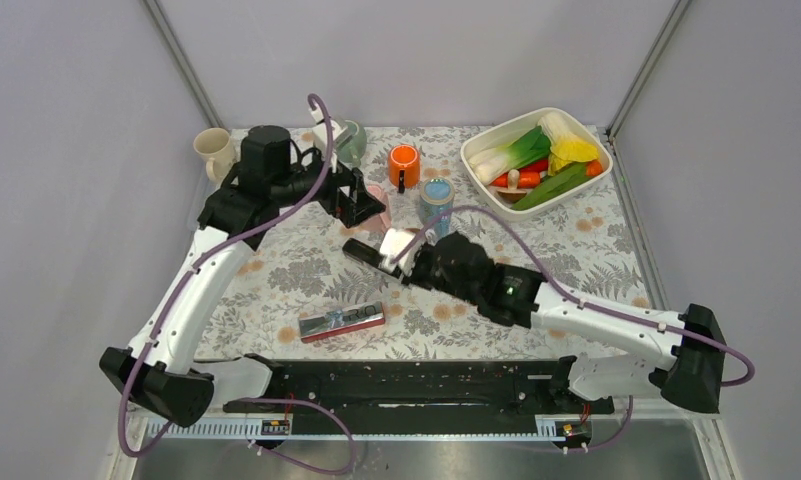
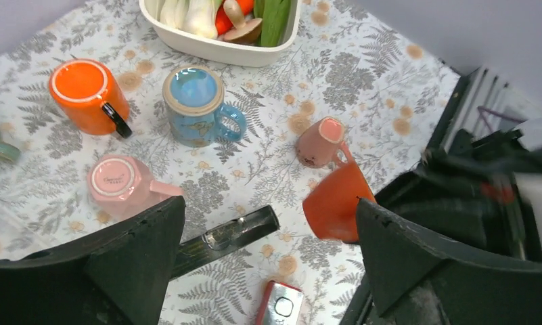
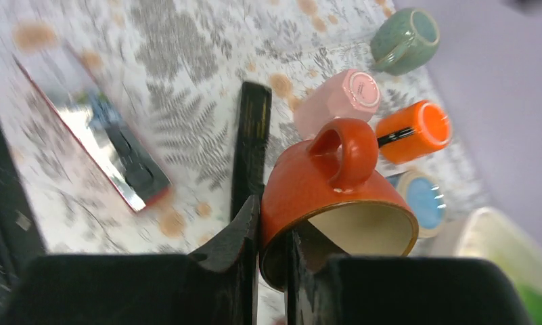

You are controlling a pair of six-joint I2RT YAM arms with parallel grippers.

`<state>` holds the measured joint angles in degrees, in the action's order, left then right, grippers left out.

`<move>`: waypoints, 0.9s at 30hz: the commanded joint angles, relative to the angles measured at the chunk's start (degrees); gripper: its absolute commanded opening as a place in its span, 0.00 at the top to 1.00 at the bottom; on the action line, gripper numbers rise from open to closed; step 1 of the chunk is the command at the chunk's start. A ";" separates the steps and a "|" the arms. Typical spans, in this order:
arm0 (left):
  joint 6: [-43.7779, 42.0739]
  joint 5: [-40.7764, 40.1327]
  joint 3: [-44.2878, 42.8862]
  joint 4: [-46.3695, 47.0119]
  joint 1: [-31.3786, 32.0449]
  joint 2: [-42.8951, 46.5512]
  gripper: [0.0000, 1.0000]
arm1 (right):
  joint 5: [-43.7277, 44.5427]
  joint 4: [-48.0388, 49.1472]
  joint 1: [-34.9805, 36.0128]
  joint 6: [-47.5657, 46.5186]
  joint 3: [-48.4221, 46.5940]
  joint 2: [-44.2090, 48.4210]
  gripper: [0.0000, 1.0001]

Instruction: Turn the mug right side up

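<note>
Right wrist view: right pincer (image 3: 273, 227) clenched on the red mug (image 3: 322, 183) rim, mug held above the worktop (image 3: 187, 61), mouth apparently sideways; reorienting step, so next pass it to the left pincer; left pincer (image 2: 269, 203) agape.

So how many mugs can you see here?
7: cream ceramic mug far left; green mug and orange mug at the back; blue mug beside it; pale pink mug and smaller dusty-pink mug mid-table; red-orange mug in the right gripper. Others may be hidden.
</note>
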<state>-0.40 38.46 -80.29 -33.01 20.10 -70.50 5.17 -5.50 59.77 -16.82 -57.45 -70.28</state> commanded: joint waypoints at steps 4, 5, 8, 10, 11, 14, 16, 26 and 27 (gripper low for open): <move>-9.61 -17.29 -3.49 -7.58 12.32 1.29 0.02 | 27.51 -1.95 12.02 -50.60 1.68 -1.28 1.00; -10.21 -18.33 -2.81 -7.68 13.64 1.42 0.02 | 29.30 -2.15 12.87 -53.10 1.43 -2.08 1.00; -12.75 -22.06 -0.02 -8.25 19.25 2.36 0.03 | 34.71 -2.43 14.79 -57.94 0.32 -4.65 1.00; -14.50 -25.91 1.85 -8.38 22.82 3.19 0.03 | 37.22 -3.64 15.62 -58.80 -1.22 -6.43 1.00; -15.36 -27.97 2.63 -8.29 24.46 3.52 0.03 | 38.26 -4.43 15.94 -58.80 -2.00 -7.32 1.00; -16.95 -35.15 5.49 -4.82 27.47 3.98 0.05 | 41.05 -5.09 16.96 -58.66 -3.77 -9.64 1.00; -18.50 -41.31 7.06 -2.05 28.52 3.47 0.10 | 42.20 -5.13 17.45 -58.45 -4.70 -10.74 1.00; -22.68 -54.97 14.23 9.90 29.21 2.08 0.91 | 42.61 -5.17 18.97 -55.66 -8.38 -12.26 1.00; -22.66 -54.52 14.75 10.54 29.20 2.53 1.00 | 42.44 -5.11 19.04 -54.91 -8.64 -12.33 1.00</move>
<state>-18.79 -4.84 -68.47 -29.78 51.31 -68.69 45.34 -12.38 76.79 -71.05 -61.52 -84.18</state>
